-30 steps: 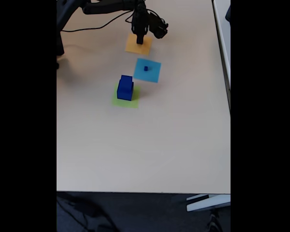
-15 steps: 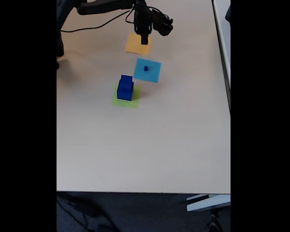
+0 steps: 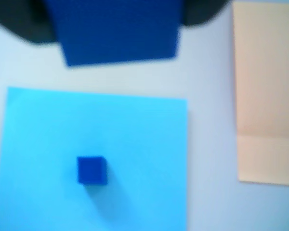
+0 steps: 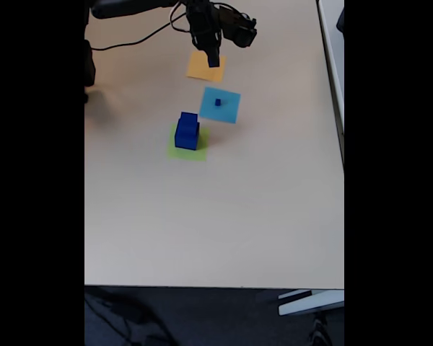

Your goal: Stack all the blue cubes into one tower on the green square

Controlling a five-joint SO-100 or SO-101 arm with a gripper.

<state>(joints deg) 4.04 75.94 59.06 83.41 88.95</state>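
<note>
While the arm hung over the far part of the worktop (image 4: 216,216), we saw two blue cubes (image 4: 187,132) stacked on the green square (image 4: 180,152). The small blue cube (image 3: 92,170) sat on the light-blue square (image 3: 135,144), right of and farther than the stack. The jaws (image 4: 213,59) hovered over the orange square (image 4: 200,71); they were closed on a blue cube.

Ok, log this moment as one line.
two-cube tower on green square | small blue cube on light-blue square | gripper near orange square | jaws: closed on a blue cube
</note>
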